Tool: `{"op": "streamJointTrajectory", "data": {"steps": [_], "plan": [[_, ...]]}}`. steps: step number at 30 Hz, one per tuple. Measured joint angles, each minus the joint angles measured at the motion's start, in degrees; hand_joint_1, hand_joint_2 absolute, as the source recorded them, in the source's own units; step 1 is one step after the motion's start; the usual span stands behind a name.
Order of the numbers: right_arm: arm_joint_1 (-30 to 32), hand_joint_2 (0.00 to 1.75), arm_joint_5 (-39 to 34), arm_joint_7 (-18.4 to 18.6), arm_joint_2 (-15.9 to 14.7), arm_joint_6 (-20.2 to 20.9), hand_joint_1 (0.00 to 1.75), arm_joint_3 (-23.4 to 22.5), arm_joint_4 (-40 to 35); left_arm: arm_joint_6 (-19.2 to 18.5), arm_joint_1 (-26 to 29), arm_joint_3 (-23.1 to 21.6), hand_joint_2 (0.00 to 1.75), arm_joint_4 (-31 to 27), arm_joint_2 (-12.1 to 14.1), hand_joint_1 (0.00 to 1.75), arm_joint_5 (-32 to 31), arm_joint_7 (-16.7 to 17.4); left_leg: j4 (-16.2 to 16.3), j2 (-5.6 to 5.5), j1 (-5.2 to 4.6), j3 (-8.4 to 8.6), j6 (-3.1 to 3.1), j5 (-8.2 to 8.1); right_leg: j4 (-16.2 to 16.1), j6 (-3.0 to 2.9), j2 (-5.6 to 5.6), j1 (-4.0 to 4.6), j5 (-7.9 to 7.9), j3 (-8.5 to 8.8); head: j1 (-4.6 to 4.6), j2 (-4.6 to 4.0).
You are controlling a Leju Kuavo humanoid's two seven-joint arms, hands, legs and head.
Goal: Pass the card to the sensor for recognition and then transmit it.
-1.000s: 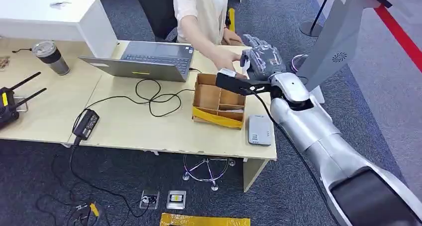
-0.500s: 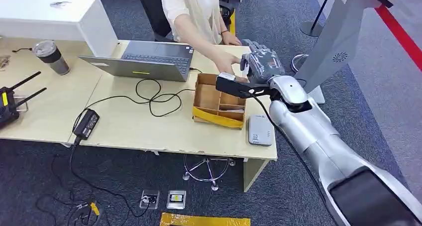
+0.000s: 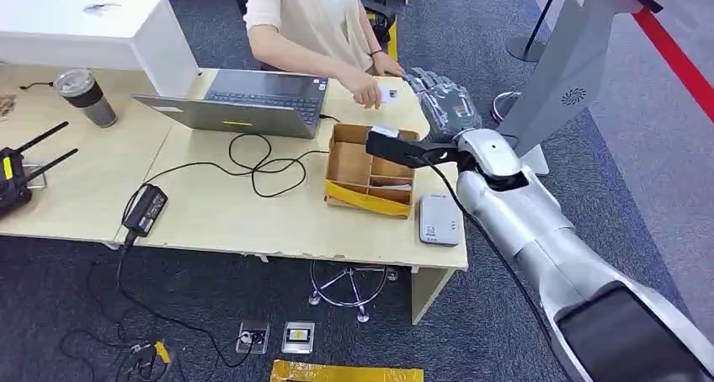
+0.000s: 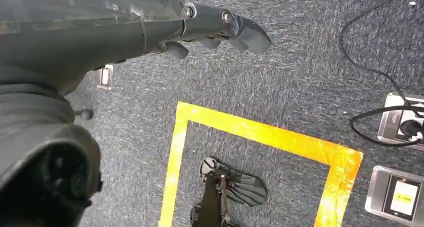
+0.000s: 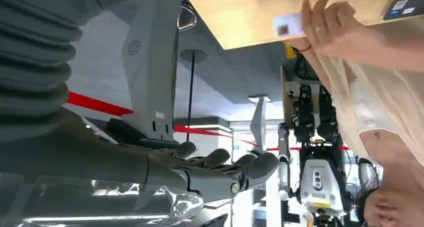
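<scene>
**One thin card, held by the person**

One small white card (image 3: 388, 93) sits in the person's hand (image 3: 367, 90), above the surface (image 3: 210, 205), just beside the robot's right hand (image 3: 442, 104). That hand's fingers (image 5: 220, 162) are spread and hold nothing. The left hand (image 4: 220, 29) hangs empty, fingers loosely apart. The card looks light, stiff and slippery. Pinching its flat faces near an edge seems best.

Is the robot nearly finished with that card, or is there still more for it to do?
It looks close to finished. A person's hand holds the white card above the desk, and the robot's right hand beside it holds nothing, so the handover seems done. The grey card reader lies by the cardboard box; whether it read the card cannot be told. The left hand hangs over the floor.
</scene>
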Motion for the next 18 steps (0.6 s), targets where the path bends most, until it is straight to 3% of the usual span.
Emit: {"op": "streamJointTrajectory", "data": {"steps": [1,2,18], "plan": [[0.00,1.75,-0.79,0.04,-0.04,0.04,0.00,-0.13,0.02,0.07,0.02,-0.02,0.00,0.00,0.00,0.00,0.07,-0.02,0.00,0.00,0.00,0.00,0.00,0.00,0.00,0.00,0.00,0.00,0.00,0.00,0.00,0.00],[0.00,0.00,-1.39,0.22,-0.07,0.00,0.00,-0.33,0.02,0.11,0.06,-0.04,0.00,0.00,0.00,0.00,0.17,0.00,0.00,0.00,0.00,0.00,0.00,0.00,0.00,0.00,0.00,0.00,0.00,0.00,0.00,0.00],[0.05,0.00,-9.26,1.38,-2.80,-2.82,0.00,-5.05,0.02,0.59,1.33,-0.63,0.00,0.02,-0.02,0.00,1.94,0.00,0.02,0.00,0.00,-0.02,0.00,0.00,-0.01,0.00,0.00,0.00,0.00,0.00,0.00,0.00]]}}
